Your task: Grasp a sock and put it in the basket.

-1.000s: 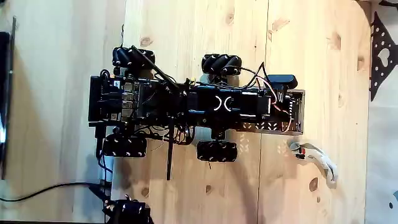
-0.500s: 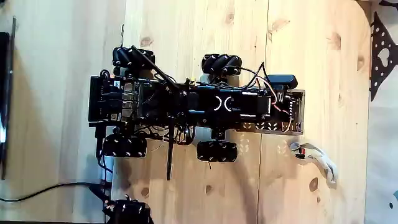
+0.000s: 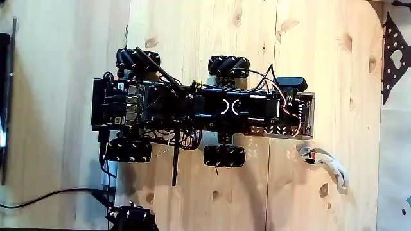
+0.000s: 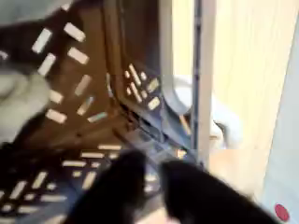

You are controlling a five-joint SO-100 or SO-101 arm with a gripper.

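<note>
Arm folded flat along the robot (image 3: 192, 109), wrist camera looking down into the basket (image 4: 84, 159); gripper (image 4: 154, 187) is a dark blur at the bottom edge, cannot tell how far open, but holding nothing. Cream sock (image 4: 21, 98) lies at the basket's left side, likely dropped in. Basket wall close on the right, open wood floor (image 3: 334, 64) beyond, white strip (image 3: 327, 163) just outside

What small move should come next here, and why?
Probably lift the gripper clear of the basket. In the wrist view the sock seems to lie on its perforated floor at the left, apart from the fingers, which have nothing between them, though the picture is blurred.
</note>
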